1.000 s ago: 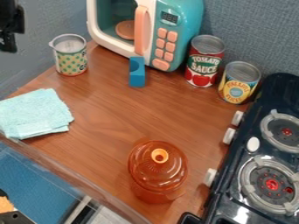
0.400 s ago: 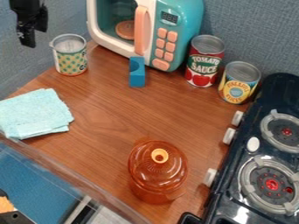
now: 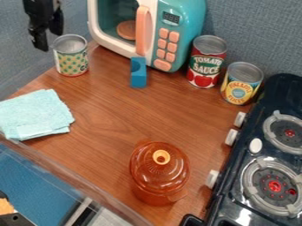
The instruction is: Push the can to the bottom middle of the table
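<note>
Black gripper [image 3: 50, 41]: now farther right, fingers spread, close to the patterned can [image 3: 72, 62] at far left. Approach apparently under way; pushing toward near middle still pending.

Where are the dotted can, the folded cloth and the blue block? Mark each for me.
Dotted can [image 3: 71, 59]: camera view, on its patterned side.
Folded cloth [image 3: 35, 114]: camera view, on its upper face.
Blue block [image 3: 138, 80]: camera view, on its lower part.

The wooden table [image 3: 112, 110] holds cans [image 3: 206, 64], cloth [image 3: 35, 114], block [image 3: 138, 78], pot [image 3: 156, 178], microwave [image 3: 168, 39]
</note>
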You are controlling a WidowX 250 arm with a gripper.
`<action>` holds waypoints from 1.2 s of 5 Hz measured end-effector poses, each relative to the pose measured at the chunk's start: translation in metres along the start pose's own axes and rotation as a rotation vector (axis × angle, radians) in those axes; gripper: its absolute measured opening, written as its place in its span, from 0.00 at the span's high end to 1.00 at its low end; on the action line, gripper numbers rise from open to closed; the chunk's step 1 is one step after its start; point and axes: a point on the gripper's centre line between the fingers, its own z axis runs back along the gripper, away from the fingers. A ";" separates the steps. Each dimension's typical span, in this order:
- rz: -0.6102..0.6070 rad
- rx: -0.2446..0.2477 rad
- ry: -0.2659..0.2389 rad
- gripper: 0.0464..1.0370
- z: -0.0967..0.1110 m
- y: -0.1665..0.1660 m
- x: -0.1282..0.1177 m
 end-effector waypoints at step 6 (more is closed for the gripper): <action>-0.270 -0.039 0.032 0.04 0.021 0.057 -0.091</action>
